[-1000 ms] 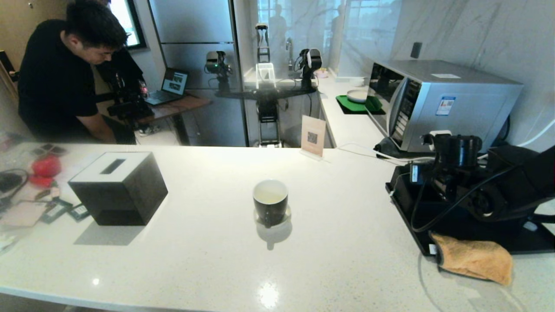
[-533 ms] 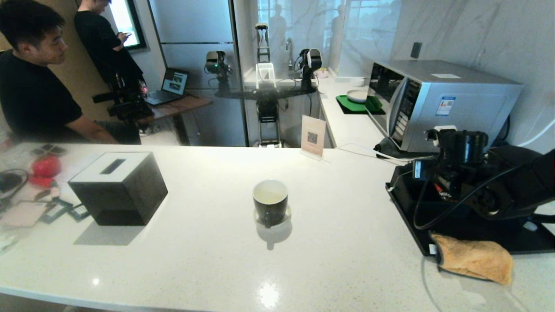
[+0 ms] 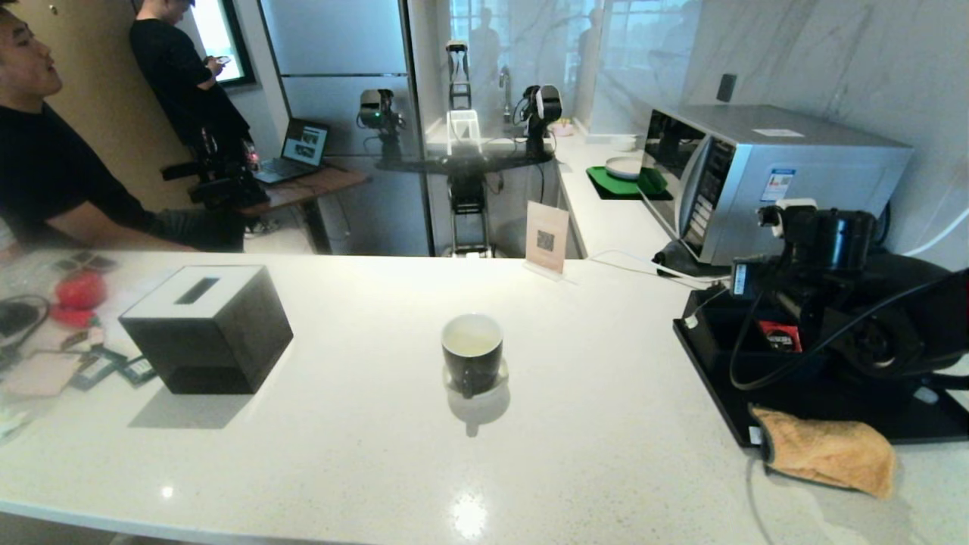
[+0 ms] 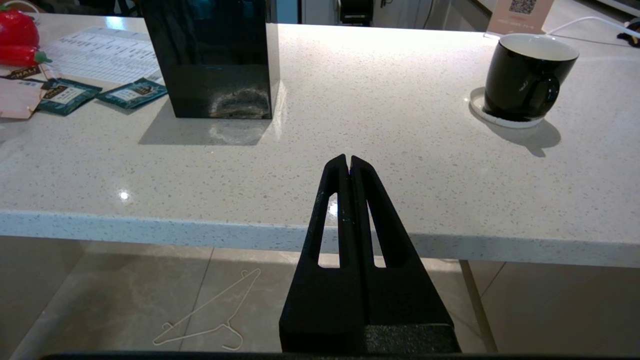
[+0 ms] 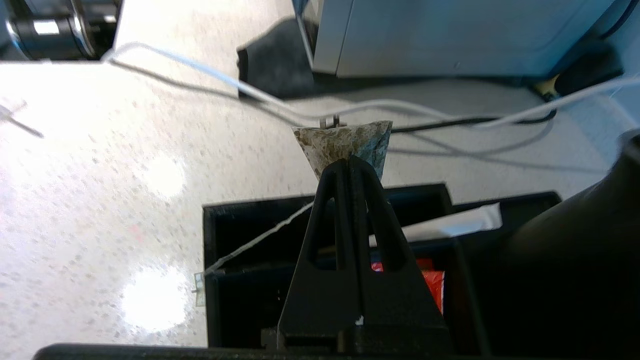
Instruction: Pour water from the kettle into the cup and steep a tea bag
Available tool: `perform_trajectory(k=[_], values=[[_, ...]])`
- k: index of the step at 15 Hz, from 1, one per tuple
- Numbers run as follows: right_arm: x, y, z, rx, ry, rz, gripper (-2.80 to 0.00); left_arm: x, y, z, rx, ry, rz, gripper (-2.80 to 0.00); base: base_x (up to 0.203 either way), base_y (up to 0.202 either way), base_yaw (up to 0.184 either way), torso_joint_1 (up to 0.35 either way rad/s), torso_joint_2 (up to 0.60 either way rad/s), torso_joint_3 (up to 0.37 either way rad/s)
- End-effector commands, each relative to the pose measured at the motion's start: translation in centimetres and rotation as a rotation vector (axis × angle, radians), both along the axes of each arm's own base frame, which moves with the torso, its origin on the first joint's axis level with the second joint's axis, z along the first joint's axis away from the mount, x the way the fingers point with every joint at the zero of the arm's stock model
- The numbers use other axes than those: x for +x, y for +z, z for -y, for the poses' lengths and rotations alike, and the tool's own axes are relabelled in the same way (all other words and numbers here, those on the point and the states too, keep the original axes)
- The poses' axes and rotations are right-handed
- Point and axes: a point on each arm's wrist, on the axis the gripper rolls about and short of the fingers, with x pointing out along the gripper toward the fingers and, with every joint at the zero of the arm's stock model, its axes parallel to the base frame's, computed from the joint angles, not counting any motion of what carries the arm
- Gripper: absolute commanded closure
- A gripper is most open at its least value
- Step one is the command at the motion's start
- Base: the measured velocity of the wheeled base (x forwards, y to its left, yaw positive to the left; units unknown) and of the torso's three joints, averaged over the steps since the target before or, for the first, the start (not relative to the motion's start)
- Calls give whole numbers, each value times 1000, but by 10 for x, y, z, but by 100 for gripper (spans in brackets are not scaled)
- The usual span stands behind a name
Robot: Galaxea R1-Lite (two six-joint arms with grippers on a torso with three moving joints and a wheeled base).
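Observation:
The black cup (image 3: 472, 352) with a white inside stands on a white coaster mid-counter, also in the left wrist view (image 4: 525, 75). My right gripper (image 5: 349, 160) is shut on the tea bag (image 5: 345, 142), a grey-green pouch held above the black tray (image 3: 727, 393). Its white string (image 5: 260, 237) trails down to a small tag at the tray's edge. A big black rounded body (image 5: 575, 265) beside the tray appears to be the kettle, mostly hidden in the head view behind my right arm (image 3: 833, 250). My left gripper (image 4: 348, 159) is shut and empty, raised before the counter's front edge.
A black tissue box (image 3: 208, 325) sits at the left, with teal packets (image 4: 65, 95) and a red object (image 3: 79, 291) beyond it. A microwave (image 3: 764, 178) and cables (image 5: 400, 107) lie behind the tray. A red sachet (image 3: 780, 337) lies in the tray, an orange cloth (image 3: 829, 450) at its front. Two people (image 3: 45, 174) are back left.
My right arm has risen with the tea bag, uncovering the red sachet. The person at the left has shifted further left.

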Motion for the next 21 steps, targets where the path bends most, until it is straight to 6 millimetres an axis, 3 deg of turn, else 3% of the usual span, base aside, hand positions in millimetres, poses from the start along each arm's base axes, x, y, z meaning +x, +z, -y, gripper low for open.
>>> perform_trajectory(k=[1,12,21], values=[[-8,19,-2,3,7,56,0,0,0,0,-1,0,-1,0,0,0,0,0,0,0],[-52,90,-34,10,119,250,0,0,0,0,-1,0,-1,0,0,0,0,0,0,0],[-81,126,-70,-25,247,353,0,0,0,0,-1,0,-1,0,0,0,0,0,0,0]])
